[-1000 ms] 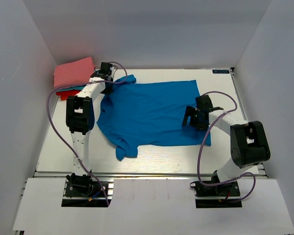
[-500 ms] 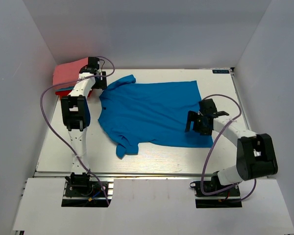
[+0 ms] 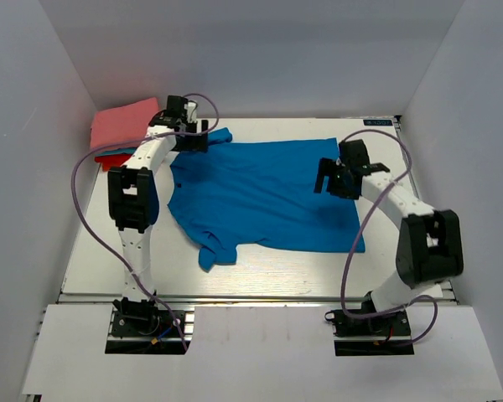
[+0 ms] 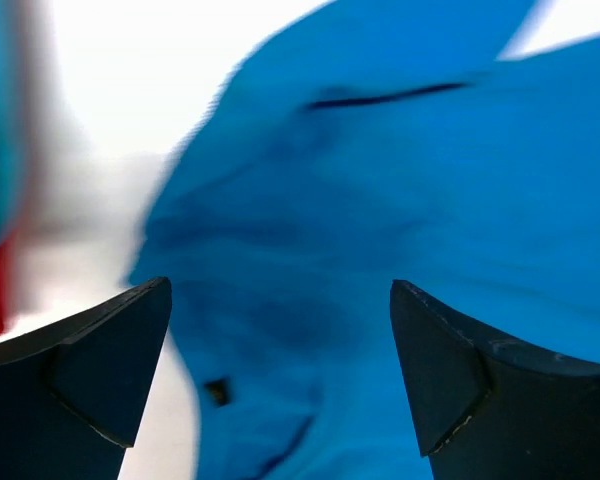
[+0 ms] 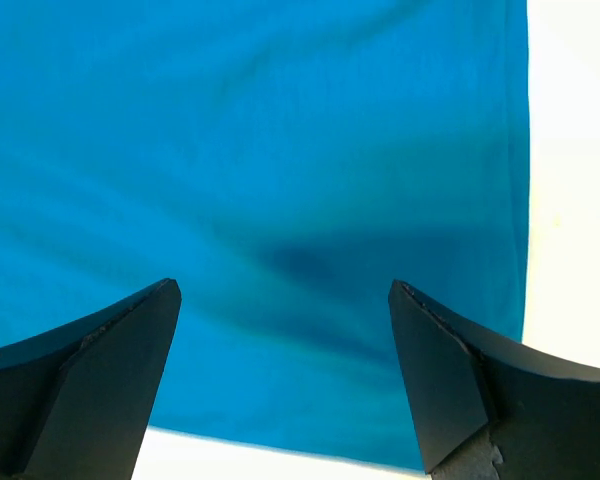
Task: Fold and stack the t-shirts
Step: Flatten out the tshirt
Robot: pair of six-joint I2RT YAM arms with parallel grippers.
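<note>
The royal-blue t-shirt point(image 3: 264, 197) lies spread flat on the white table, collar to the left and hem to the right. My left gripper point(image 3: 198, 139) hovers open over the far-left sleeve; in the left wrist view blurred blue cloth point(image 4: 380, 200) lies under the open gripper point(image 4: 280, 370), with nothing between the fingers. My right gripper point(image 3: 329, 179) is open above the shirt's hem end, and in its own view that gripper point(image 5: 280, 370) has blue cloth point(image 5: 260, 150) and some bare table beneath it. A folded pile sits at the far left corner: salmon-pink shirt point(image 3: 124, 124) on top, teal point(image 3: 122, 152) and red point(image 3: 111, 162) edges below.
White walls close in the table on three sides. Bare table point(image 3: 260, 272) shows in front of the shirt, and a strip of it point(image 5: 570, 200) lies beside the hem. Purple cables point(image 3: 82, 209) loop from both arms.
My left gripper has opened, swung out over the pink pile and come back above the sleeve. The right gripper, still open, moved from the near hem corner toward the far side.
</note>
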